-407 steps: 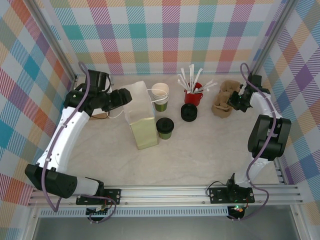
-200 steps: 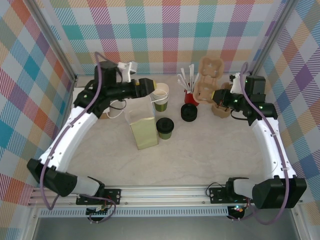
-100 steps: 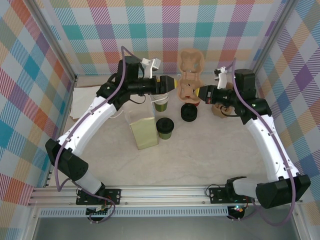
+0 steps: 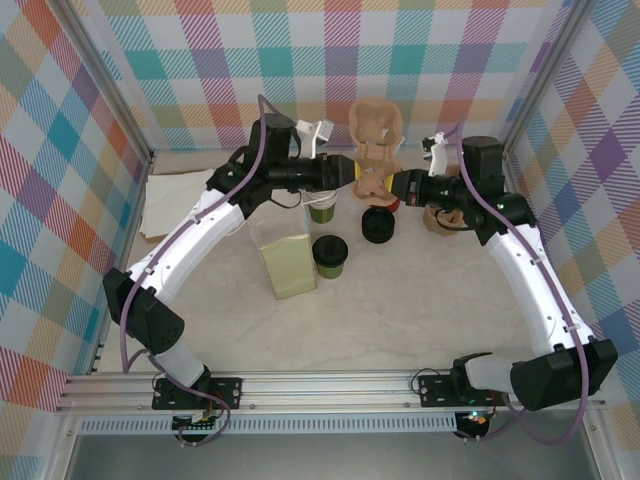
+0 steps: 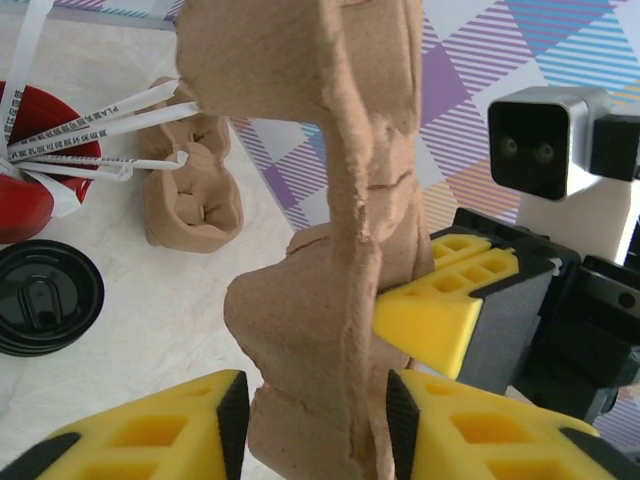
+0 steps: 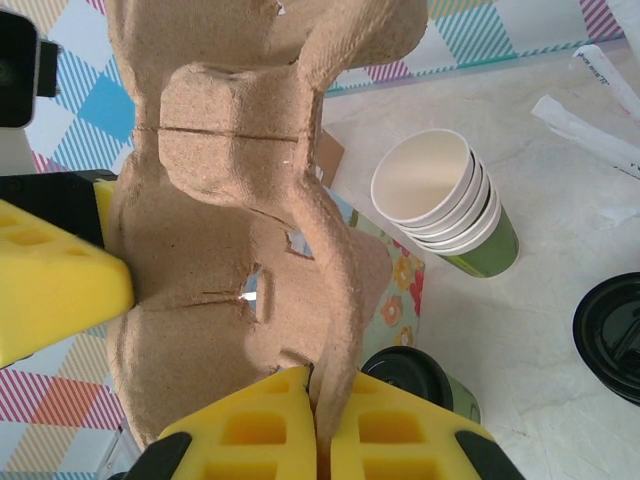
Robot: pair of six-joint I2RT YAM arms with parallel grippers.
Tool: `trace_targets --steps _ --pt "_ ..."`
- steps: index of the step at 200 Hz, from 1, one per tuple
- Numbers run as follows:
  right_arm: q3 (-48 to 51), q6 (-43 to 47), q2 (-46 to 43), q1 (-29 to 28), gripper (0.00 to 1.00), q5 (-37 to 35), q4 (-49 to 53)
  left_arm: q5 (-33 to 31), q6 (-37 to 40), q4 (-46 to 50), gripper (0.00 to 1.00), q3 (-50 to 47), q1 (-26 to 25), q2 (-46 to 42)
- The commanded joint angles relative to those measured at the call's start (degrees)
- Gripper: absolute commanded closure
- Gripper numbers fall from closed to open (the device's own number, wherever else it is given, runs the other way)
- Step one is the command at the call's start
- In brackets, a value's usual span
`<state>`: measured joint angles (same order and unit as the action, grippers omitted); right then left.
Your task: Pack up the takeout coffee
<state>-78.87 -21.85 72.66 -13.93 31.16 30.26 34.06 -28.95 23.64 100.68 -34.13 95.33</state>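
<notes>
The takeout coffee [image 4: 329, 253], a green cup with a black lid [image 6: 420, 375], stands on the table beside the pale green gift bag [image 4: 285, 262]. Above the table's back, a brown pulp cup carrier [image 4: 375, 150] hangs upright between both grippers. My right gripper [image 4: 398, 185] is shut on the carrier's thin lower edge [image 6: 318, 400]. My left gripper [image 4: 350, 172] reaches in from the other side. Its black pads [image 5: 233, 415] are closing on both faces of the carrier [image 5: 330, 150].
A stack of lidless green cups [image 4: 321, 208] stands behind the coffee, and a stack of black lids [image 4: 378, 225] to its right. A red cup of wrapped stirrers [image 5: 25, 170] and more carriers [image 4: 440, 218] sit at the back right. Paper sheets [image 4: 170, 200] lie at the left.
The right gripper lifted a carrier off the stack and brought it left. The left arm swung right to meet it, and its jaws began to close onto the carrier.
</notes>
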Motion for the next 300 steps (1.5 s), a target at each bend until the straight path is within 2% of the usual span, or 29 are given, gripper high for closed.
trace_targets --steps 1,43,61,85,175,198,211,262,279,300 --pt "-1.37 -0.17 0.55 -0.41 0.93 0.97 -2.22 0.94 0.17 -0.62 0.67 2.33 -0.68 -0.12" --pt "-1.33 0.35 1.01 -0.39 0.91 0.67 -1.70 0.26 0.35 -0.03 0.82 2.35 -0.68 -0.50" --pt "-1.42 1.09 1.01 -0.39 0.86 -0.19 -1.07 -0.92 0.78 0.68 0.89 2.45 -0.68 -0.58" --pt "-1.94 2.30 0.78 -0.39 0.78 -1.56 -0.38 -3.22 2.11 2.90 0.93 3.24 -0.68 -0.54" --pt "-4.01 13.15 -4.60 -0.39 0.32 -12.27 7.30 -14.61 6.69 12.64 0.98 4.43 -0.58 -3.18" --pt "-4.18 17.46 -6.64 -0.39 0.12 -15.04 8.55 -16.67 7.33 14.76 0.98 4.18 -0.61 -4.67" --pt "-4.48 21.03 -7.05 -0.39 0.01 -13.36 8.25 -17.06 7.20 15.11 0.98 3.66 -0.59 -5.44" --pt "-11.18 36.22 -1.96 -0.85 0.00 0.12 10.17 -17.00 6.02 15.86 1.00 1.10 -0.59 -7.81" --pt "-15.15 43.62 0.84 -3.07 0.00 -0.25 13.04 -16.67 5.16 15.05 1.00 -0.50 -0.63 -8.70" --pt "-19.56 55.20 3.92 -8.14 0.00 -5.62 16.55 -16.15 4.39 14.84 1.00 -1.67 -0.76 -9.19"
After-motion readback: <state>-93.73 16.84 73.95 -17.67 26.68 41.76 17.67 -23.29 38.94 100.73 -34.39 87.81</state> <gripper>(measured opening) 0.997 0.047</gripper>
